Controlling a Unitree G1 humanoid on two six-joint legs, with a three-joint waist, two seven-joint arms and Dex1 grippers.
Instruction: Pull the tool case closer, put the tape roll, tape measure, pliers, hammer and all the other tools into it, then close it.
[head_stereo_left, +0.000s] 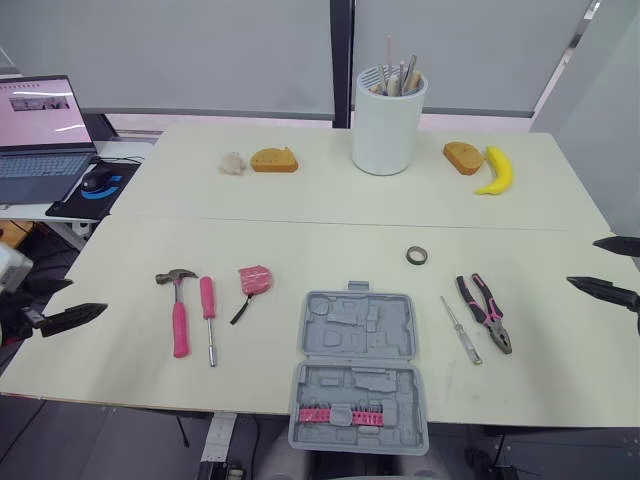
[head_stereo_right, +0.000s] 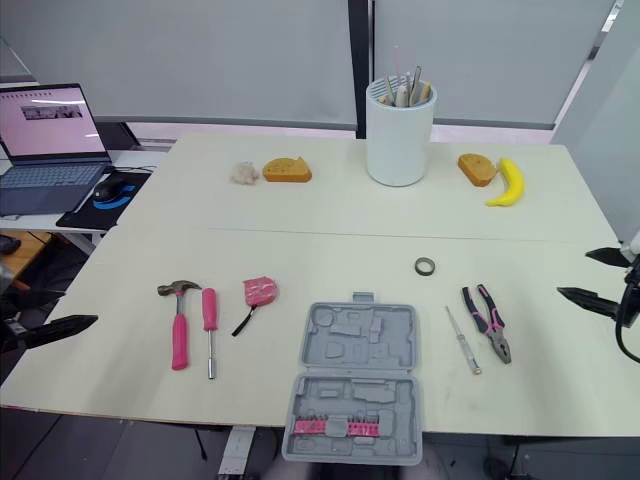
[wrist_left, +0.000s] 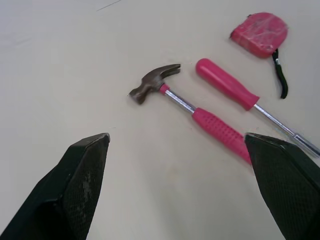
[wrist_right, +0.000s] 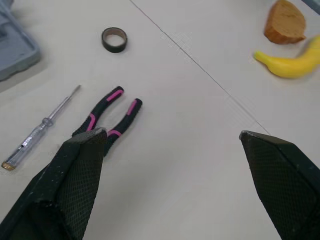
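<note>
The grey tool case (head_stereo_left: 358, 370) lies open at the table's front edge, with a pink bit strip in its near half. To its left lie a pink-handled hammer (head_stereo_left: 179, 310), a pink-handled driver (head_stereo_left: 208, 315) and a pink tape measure (head_stereo_left: 254, 280). On the other side are a dark tape roll (head_stereo_left: 417, 255), pink-and-black pliers (head_stereo_left: 486, 312) and a clear screwdriver (head_stereo_left: 462, 330). My left gripper (head_stereo_left: 85, 297) hangs open off the table's left edge, short of the hammer (wrist_left: 165, 90). Beyond the pliers (wrist_right: 107, 117), my right gripper (head_stereo_left: 582, 262) is open over the table's right edge. Neither holds anything.
At the back of the table stand a white utensil pot (head_stereo_left: 387, 125), two bread pieces (head_stereo_left: 273, 160) (head_stereo_left: 463, 156), a banana (head_stereo_left: 496, 172) and a pale crumpled lump (head_stereo_left: 233, 164). A laptop (head_stereo_left: 40, 130) and mouse (head_stereo_left: 98, 180) sit on a side desk at the left.
</note>
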